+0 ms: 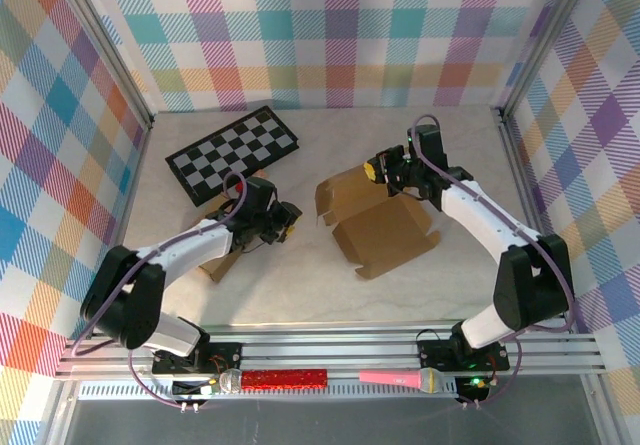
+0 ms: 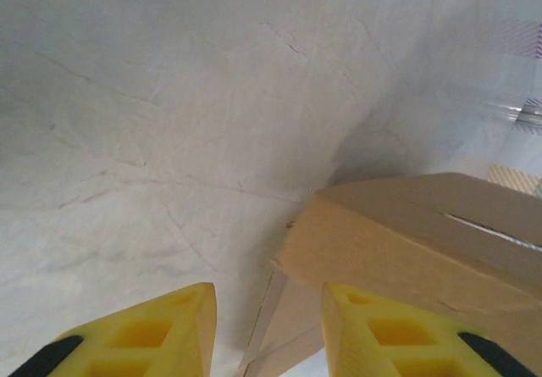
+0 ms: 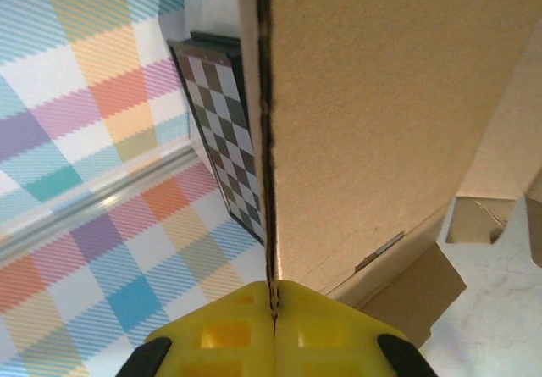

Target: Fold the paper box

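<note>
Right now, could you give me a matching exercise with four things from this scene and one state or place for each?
1 left gripper
2 right gripper
3 checkerboard
4 pink microphone

A shut on a panel of the paper box
B flat on the table, far left
C jaws apart
D on the front rail

Pairs: 1-C, 2-A, 3-B, 4-D

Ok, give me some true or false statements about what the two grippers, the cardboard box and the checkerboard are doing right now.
1. The right gripper is shut on an edge of the paper box. True.
2. The left gripper grips the checkerboard. False: its jaws stand apart, away from the board.
3. The checkerboard lies on the table, far-left of the box. True.
4. The box is fully closed. False: its flaps stand open.
</note>
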